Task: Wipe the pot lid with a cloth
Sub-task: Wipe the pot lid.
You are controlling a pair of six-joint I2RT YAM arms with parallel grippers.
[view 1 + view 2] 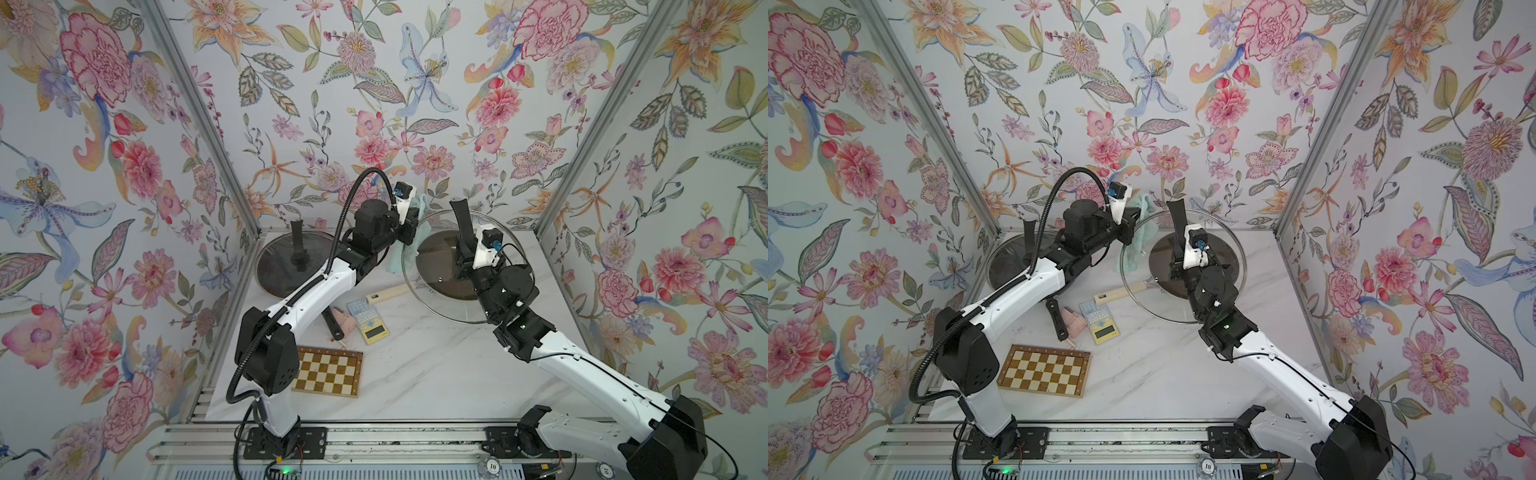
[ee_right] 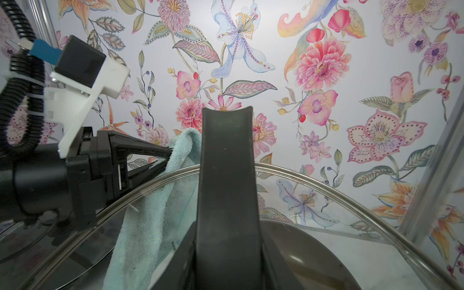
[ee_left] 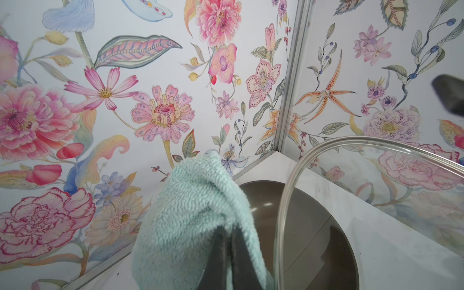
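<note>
The pot lid is clear glass with a metal rim and a tall black handle. It is held tilted up off the table at the back right, in both top views. My right gripper is shut on that handle, with a finger on each side. My left gripper is shut on the mint cloth, which hangs against the lid's left edge. In the left wrist view the cloth drapes over both fingertips beside the lid rim. Dark smudges show on the cloth.
A dark pan with a pale handle lies under the raised lid. A second lid sits back left. A calculator and a pink item lie left of the middle, and a chessboard at the front left. Flowered walls close in on three sides.
</note>
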